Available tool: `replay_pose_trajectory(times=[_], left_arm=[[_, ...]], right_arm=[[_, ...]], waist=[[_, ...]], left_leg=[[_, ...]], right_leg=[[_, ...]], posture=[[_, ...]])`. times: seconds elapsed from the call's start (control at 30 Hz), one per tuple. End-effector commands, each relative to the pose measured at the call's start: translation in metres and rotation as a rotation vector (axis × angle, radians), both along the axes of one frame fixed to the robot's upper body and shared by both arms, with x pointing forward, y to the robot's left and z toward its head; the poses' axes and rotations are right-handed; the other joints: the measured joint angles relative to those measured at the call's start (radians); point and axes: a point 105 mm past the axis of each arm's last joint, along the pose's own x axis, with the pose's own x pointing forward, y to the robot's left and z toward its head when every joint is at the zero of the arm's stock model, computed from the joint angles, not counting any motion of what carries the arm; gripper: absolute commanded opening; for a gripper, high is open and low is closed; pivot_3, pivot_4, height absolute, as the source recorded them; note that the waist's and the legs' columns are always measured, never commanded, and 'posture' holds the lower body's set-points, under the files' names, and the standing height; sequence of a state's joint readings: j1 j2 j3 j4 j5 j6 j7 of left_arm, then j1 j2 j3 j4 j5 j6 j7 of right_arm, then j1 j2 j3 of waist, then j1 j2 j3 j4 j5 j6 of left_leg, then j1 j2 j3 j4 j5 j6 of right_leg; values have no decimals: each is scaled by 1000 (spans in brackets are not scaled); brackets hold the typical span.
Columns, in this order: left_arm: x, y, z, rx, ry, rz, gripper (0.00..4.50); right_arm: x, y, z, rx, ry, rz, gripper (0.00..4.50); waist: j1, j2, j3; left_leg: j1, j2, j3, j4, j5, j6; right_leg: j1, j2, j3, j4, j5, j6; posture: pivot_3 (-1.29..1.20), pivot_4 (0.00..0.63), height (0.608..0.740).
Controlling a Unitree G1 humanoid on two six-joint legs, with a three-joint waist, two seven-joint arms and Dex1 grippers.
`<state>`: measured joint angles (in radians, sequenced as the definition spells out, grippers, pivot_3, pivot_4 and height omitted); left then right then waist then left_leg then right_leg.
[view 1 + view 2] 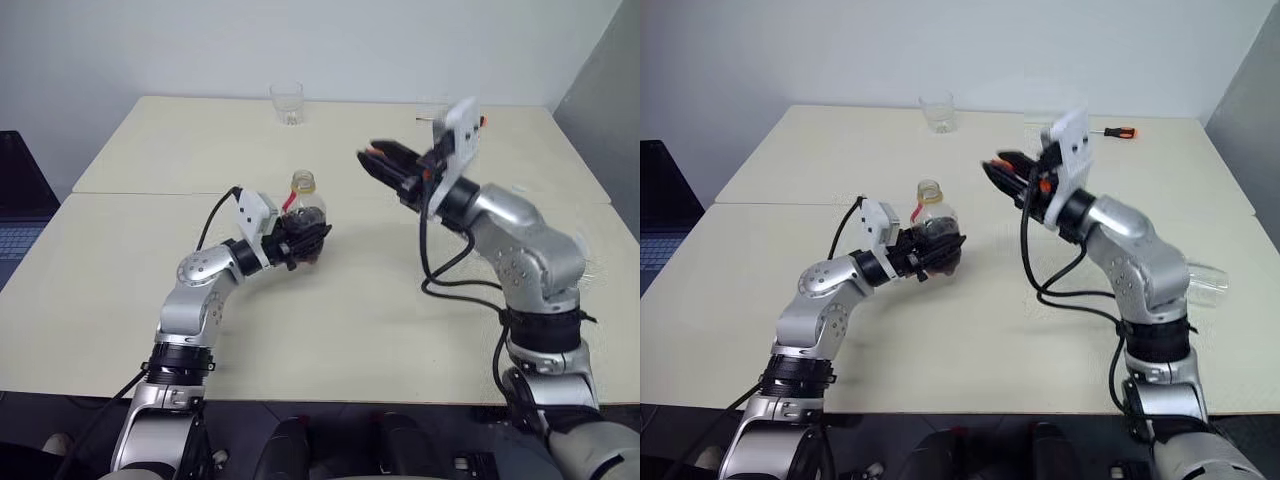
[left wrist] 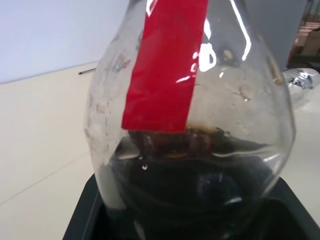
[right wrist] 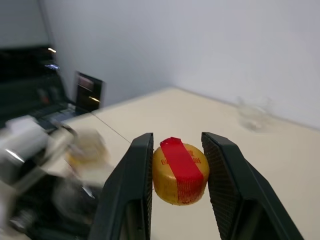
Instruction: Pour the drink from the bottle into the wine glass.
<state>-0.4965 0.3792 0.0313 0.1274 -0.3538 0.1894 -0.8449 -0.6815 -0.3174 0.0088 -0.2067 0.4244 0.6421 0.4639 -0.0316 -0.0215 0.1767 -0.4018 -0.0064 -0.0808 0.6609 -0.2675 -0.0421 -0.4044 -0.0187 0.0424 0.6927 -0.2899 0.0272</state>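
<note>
Pale cream tabletops (image 1: pixel 120 300), two pushed together with a seam between them, stand against a plain white wall. Over the nearer one the left gripper (image 1: pixel 305 240) is closed around the bulbous body of the small squat clear plastic bottle (image 1: pixel 305 205), which is held upright above the surface with its neck open and uncapped; the left wrist view shows the dark brown, almost black drink (image 2: pixel 190 190) filling only the lower part of the bottle, below a strip of red tape. The right gripper (image 3: pixel 177 172) is raised above the table, off to the right of the bottle and well apart from it, its two black fingers pinched on the round yellow cap with a red stripe (image 3: pixel 180 171). So the cap is off and the bottle is in hand, but no pouring has started. A short stemless clear tumbler (image 1: pixel 286 103) stands at the far edge of the table, and a screwdriver with an orange-red handle (image 1: pixel 1112 132) lies at the far right. At the table's right edge, beside the right arm, a clear glass thing (image 1: pixel 1205 282) seems to lie on its side; I cannot tell whether it is the wine glass. What is left, as I judge it: put the cap down, find the stemmed glass and set it upright if need be, then tip the bottle over it.
</note>
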Motion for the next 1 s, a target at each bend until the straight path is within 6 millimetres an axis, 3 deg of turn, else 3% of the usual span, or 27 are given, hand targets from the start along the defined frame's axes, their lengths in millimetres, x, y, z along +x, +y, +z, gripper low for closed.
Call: replay_pose_trajectory(times=[0.03, 0.47, 0.67, 1.0], left_arm=[[0, 2, 25, -35, -82, 16, 2184], [2, 10, 33, -49, -99, 71, 2184], [2, 10, 36, -53, -107, 80, 2184], [1, 16, 40, -52, -118, 106, 2184]], right_arm=[[6, -10, 3, -25, -96, -96, 1193], [39, -28, -44, -5, -9, -321, 1193], [62, -47, -67, 30, 50, -475, 1193], [71, -34, -92, 24, 59, -485, 1193]], waist=[[-1, 0, 0], [-1, 0, 0], [-1, 0, 0], [-3, 0, 0]], left_leg=[[0, 0, 0, 0, 0, 0], [0, 0, 0, 0, 0, 0], [0, 0, 1, 0, 0, 0], [0, 1, 1, 0, 0, 0]], right_leg=[[0, 0, 0, 0, 0, 0], [0, 1, 0, 0, 0, 0], [0, 1, 1, 0, 0, 0], [-1, 1, 1, 1, 0, 0]], posture=[[0, 150, 740], [0, 150, 740], [0, 150, 740], [0, 150, 740]])
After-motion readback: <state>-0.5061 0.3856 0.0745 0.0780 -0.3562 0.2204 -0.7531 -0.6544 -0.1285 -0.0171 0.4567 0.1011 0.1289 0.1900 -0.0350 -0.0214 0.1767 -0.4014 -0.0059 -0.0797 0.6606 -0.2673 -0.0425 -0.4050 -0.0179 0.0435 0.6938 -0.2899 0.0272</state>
